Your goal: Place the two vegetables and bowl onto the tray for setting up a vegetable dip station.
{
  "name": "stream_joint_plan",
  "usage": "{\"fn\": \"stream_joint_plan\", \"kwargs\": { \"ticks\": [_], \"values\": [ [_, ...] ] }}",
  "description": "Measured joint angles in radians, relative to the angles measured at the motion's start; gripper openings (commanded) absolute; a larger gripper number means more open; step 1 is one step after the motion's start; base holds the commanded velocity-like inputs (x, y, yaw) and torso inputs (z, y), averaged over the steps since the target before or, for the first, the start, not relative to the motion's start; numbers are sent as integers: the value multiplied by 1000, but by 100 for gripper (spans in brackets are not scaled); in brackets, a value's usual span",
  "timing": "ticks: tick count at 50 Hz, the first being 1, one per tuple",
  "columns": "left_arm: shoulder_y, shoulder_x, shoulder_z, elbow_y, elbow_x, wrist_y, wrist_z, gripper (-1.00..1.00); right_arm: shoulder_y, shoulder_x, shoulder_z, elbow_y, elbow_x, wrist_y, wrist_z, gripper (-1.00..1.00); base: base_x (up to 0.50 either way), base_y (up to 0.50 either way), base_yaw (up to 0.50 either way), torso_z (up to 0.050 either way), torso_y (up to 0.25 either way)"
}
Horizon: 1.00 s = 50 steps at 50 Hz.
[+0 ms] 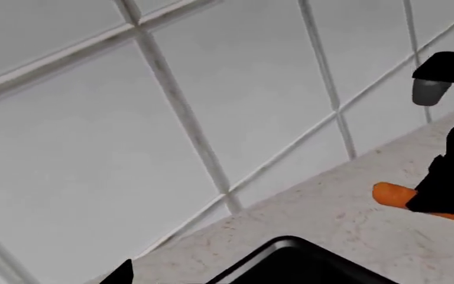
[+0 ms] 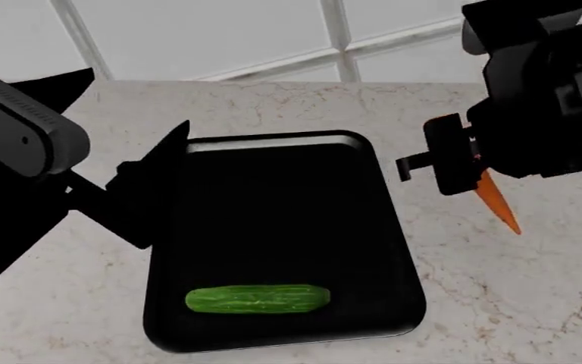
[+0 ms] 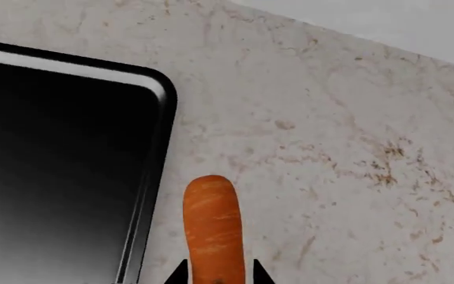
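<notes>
Right gripper (image 3: 215, 278) clamped on carrot (image 3: 213, 228) at frame bottom: light, stiff, smooth-skinned, tapered; best held mid-length, beside tray (image 3: 160, 94).

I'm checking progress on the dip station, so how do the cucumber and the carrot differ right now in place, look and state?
The cucumber lies flat inside the black tray, near its front edge; the carrot is outside the tray, beside its right rim over the counter. The cucumber is green and blunt-ended; the carrot is orange and tapers to a point. Nothing touches the cucumber; the carrot sits between the right gripper fingers. Both are small, elongated vegetables.
</notes>
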Motion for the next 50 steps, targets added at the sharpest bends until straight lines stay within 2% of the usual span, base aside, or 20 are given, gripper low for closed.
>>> {"fn": "stream_joint_plan", "kwargs": {
  "ticks": [9, 17, 22, 36, 50],
  "values": [
    [14, 3, -34, -2, -17, -7, -22, 100, 53, -112, 124, 130, 3, 11, 110, -100, 0, 0, 0, 0, 0],
    [29, 9, -64, -4, -28, -14, -50, 100, 41, -187, 292, 164, 38, 49, 271, -100, 0, 0, 0, 0, 0],
    [40, 8, -76, 0, -34, -13, -58, 100, 24, -202, 360, 159, 142, 75, 417, -100, 0, 0, 0, 0, 0],
    [68, -1, -96, 11, -50, 1, -58, 100, -50, -186, 423, 125, 640, 99, 928, -100, 0, 0, 0, 0, 0],
    [106, -11, -101, -2, -51, 56, -23, 100, -75, -185, 341, 128, 921, 102, 1269, -100, 0, 0, 0, 0, 0]
  ]
}}
